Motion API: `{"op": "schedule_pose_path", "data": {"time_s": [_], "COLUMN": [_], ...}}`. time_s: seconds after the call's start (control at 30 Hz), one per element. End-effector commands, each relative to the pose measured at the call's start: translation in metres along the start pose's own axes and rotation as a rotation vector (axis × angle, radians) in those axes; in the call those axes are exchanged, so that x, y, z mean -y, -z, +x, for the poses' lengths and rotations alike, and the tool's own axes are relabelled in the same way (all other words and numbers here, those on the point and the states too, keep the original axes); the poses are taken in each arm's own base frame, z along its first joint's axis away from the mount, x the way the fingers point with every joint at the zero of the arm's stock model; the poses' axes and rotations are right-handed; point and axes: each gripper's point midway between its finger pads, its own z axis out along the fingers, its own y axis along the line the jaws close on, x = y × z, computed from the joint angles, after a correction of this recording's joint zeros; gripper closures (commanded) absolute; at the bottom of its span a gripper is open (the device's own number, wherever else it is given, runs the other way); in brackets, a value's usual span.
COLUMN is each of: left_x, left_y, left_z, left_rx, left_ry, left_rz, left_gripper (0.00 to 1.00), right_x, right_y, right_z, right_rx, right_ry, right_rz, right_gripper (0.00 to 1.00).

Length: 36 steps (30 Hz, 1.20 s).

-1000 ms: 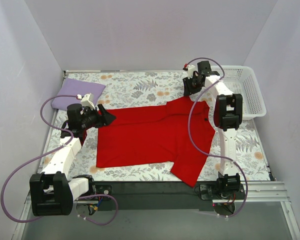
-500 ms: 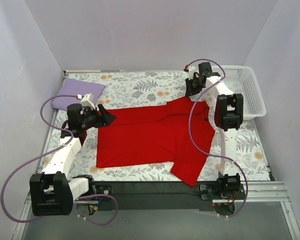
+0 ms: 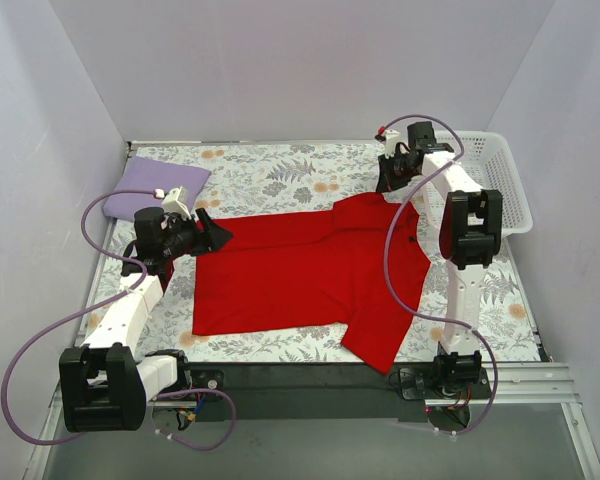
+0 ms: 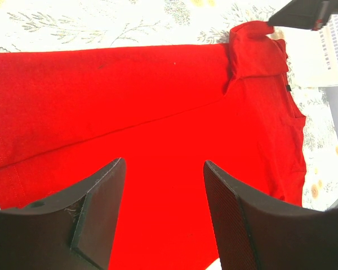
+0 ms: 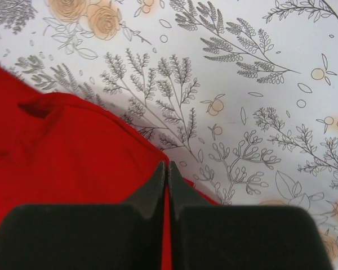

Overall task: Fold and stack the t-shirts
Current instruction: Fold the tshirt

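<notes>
Floral-print cloth (image 3: 280, 175) covers the worktop (image 3: 280, 372), and your red t-shirt (image 3: 300, 270) lies spread on it, long axis running from the left claw (image 4: 163, 163) across to the right claw (image 5: 167, 166). Right claw is pinched tight on the sleeve edge at its tips; left claw gapes wide over the hem, holding nothing. Beyond the left claw sits the lavender t-shirt (image 3: 150, 185). Likely the sleeve folds inward, toward the front of the table.

Red t-shirt (image 5: 62, 152) edge pinched between pressed-together jaws of right gripper (image 5: 168, 167)
</notes>
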Motion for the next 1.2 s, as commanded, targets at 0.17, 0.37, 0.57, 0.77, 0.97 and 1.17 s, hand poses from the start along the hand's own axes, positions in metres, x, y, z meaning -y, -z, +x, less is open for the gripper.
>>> {"op": "schedule_pose_path", "data": {"time_s": [0.17, 0.37, 0.57, 0.77, 0.97, 1.17], "left_x": [0.010, 0.011, 0.011, 0.012, 0.013, 0.014], "left_y": [0.002, 0.002, 0.002, 0.003, 0.004, 0.004], "left_z": [-0.004, -0.003, -0.003, -0.003, -0.004, -0.003], "left_rx": [0.006, 0.001, 0.001, 0.004, 0.006, 0.007], "left_ry": [-0.028, -0.025, -0.026, -0.027, -0.028, -0.029], "left_rz": [0.038, 0.044, 0.046, 0.047, 0.051, 0.053], "left_gripper": [0.44, 0.44, 0.44, 0.44, 0.44, 0.44], "right_x": [-0.031, -0.050, -0.063, -0.073, -0.082, -0.084], "right_y": [0.038, 0.048, 0.060, 0.069, 0.078, 0.086], "right_z": [-0.003, 0.017, 0.026, 0.038, 0.058, 0.079], "right_rx": [0.045, 0.029, 0.034, 0.028, 0.008, -0.026], "right_ry": [0.050, 0.059, 0.092, 0.118, 0.173, 0.234], "right_rz": [-0.072, -0.119, -0.142, -0.162, -0.168, -0.155], "right_gripper": [0.99, 0.99, 0.99, 0.99, 0.99, 0.99]}}
